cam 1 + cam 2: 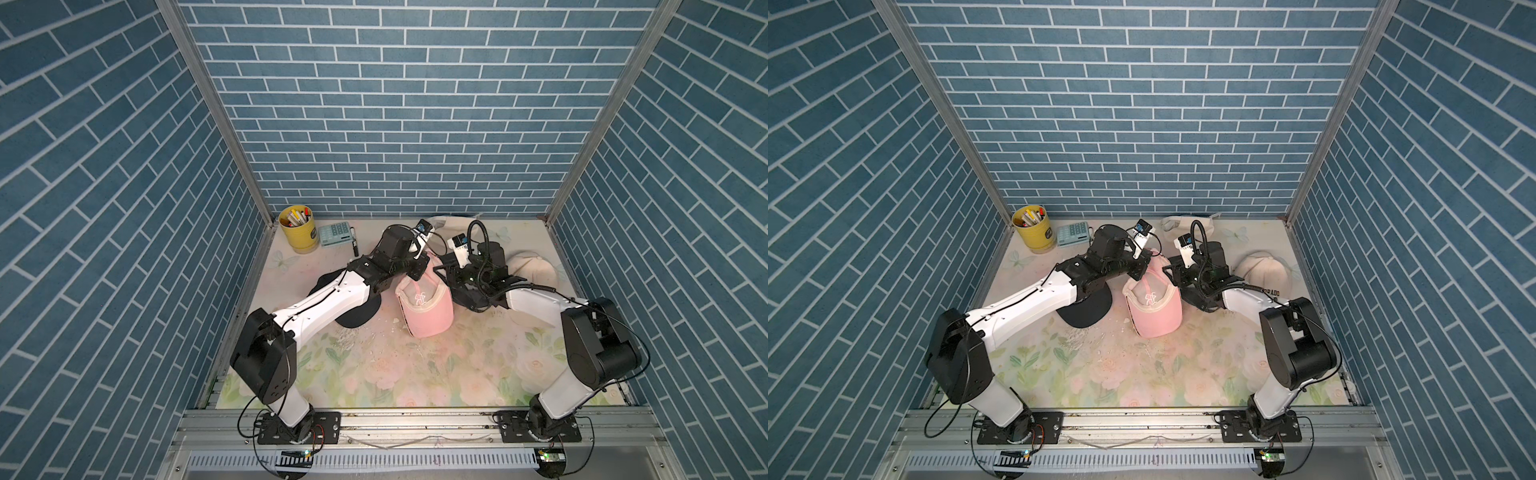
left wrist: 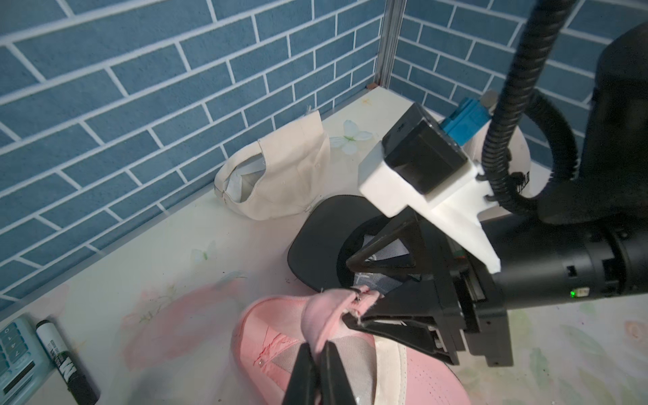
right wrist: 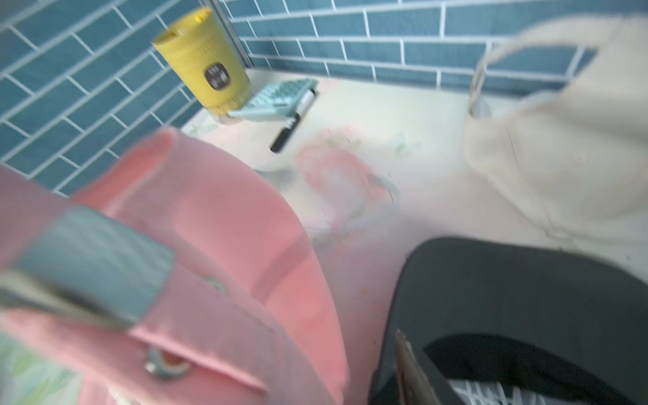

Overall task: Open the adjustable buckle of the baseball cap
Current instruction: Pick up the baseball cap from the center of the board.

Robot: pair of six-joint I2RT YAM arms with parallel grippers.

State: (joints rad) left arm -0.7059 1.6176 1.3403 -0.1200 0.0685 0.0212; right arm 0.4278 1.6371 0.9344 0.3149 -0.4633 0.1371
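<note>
Pink baseball cap (image 1: 426, 316) upside down at the middle of the bench (image 1: 374, 374), its back strap (image 2: 326, 312) raised at the cap's twelve o'clock, left pincer (image 2: 317, 347) clamped on the strap, right pincer (image 2: 349, 292) at one o'clock, jaws apart around the strap's end, black cap (image 1: 357, 318) at nine o'clock.

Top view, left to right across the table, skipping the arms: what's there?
yellow pen cup → calculator → black marker → pink cap → beige cap. The black caps are left out because they overlap other things.
</note>
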